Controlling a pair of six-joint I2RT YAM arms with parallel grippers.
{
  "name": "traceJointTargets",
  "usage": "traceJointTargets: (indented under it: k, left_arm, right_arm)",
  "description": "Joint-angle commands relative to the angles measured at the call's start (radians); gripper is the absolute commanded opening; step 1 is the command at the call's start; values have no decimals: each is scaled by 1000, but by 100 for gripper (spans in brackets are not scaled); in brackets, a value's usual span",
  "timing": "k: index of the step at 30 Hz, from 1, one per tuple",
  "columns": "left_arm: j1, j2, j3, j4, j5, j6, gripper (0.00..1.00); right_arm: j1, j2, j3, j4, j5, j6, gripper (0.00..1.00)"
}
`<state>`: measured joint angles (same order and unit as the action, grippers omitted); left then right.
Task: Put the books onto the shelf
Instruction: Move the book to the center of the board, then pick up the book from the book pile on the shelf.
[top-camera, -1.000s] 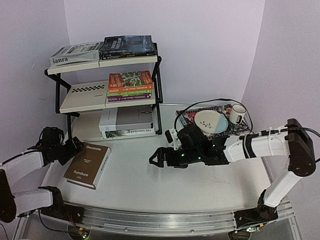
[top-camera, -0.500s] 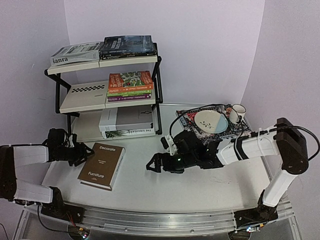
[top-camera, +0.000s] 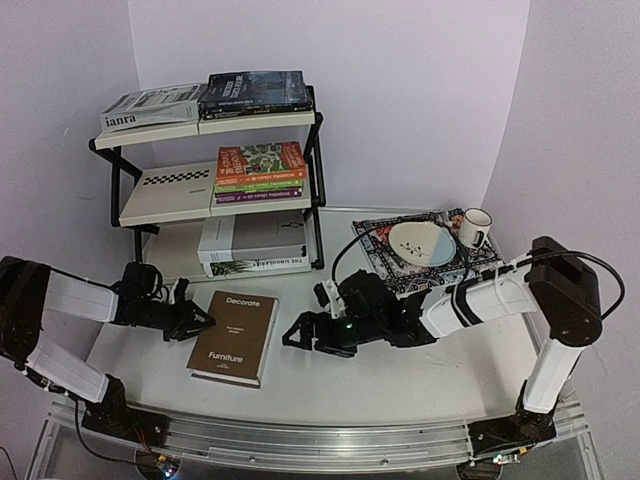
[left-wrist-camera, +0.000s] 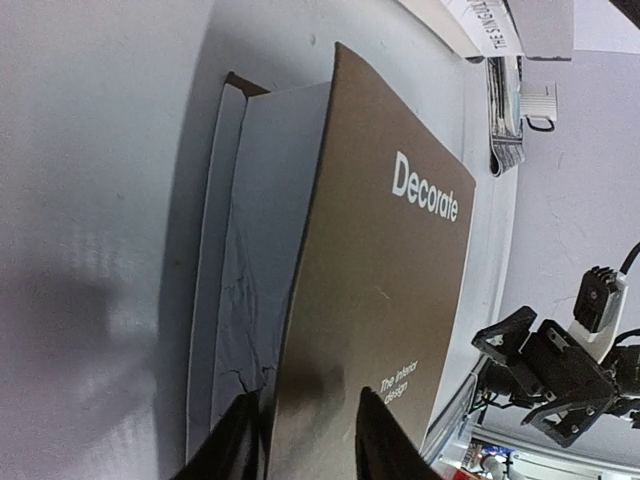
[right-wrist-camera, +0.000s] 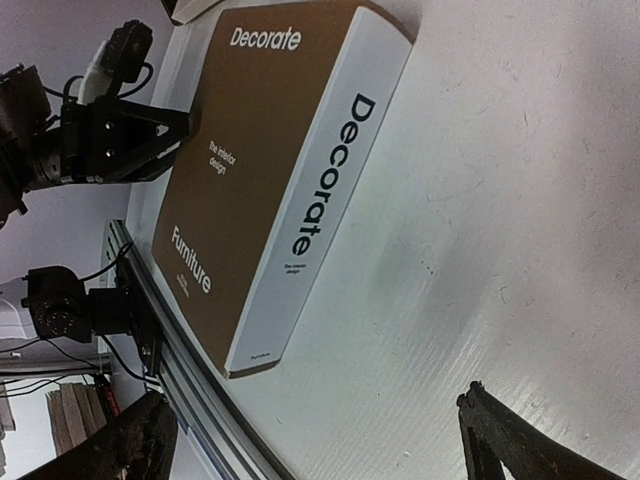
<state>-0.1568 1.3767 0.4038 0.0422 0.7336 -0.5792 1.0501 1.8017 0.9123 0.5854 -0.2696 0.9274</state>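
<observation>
At book (left-wrist-camera: 385, 290) edge, left tool (left-wrist-camera: 308, 430) (straddling cover)

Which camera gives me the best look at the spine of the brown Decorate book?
Right wrist: the brown book lies with its white spine turned toward that camera, and the title is readable. The top external view shows mainly the front cover. The left wrist view shows the cover and page edges, not the spine.

A white table (top-camera: 400, 370) carries a brown book (top-camera: 235, 335) lying flat near its front left, a patterned placemat (top-camera: 375, 238) at the back right, and a black-framed shelf (top-camera: 165, 190) at the back left. White and grey books (top-camera: 250, 240) lie on the shelf's bottom tier. Its top tier holds a grey book (top-camera: 150, 105) beside dark books (top-camera: 255, 90); the middle tier holds a colourful stack (top-camera: 260, 170).
</observation>
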Motion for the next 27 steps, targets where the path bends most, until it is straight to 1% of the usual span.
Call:
traceJointTargets:
  k: [1,4,9,14,17,21,25,27]
  left_arm:
    - [-54,52,75,68,30,-16,19]
    - [-58,69,92,86,39,-31,9]
    - [-73,105,126,114,92,-62,1]
    - [-81,103,154,116,146,-68,0]
    - [-81,87,166,116,182,-76,0]
    - [-82,65,174,116,238,-121,0]
    - [-84,43,189,116,298,-146,0]
    - [-84,23,193,115,304,-158,0]
  right_arm:
    - [13,21,21,50,-14,40,98]
    - [14,22,20,58,-9,41,98]
    - [20,34,28,59,-11,53,98]
    - [23,20,20,57,16,32,98]
    - [23,-24,13,14,57,-48,98]
    - [22,-147,-6,-87,53,-388,98]
    - [22,-287,-63,-158,115,-694,98]
    - [22,-337,-77,-190,152,-808,98]
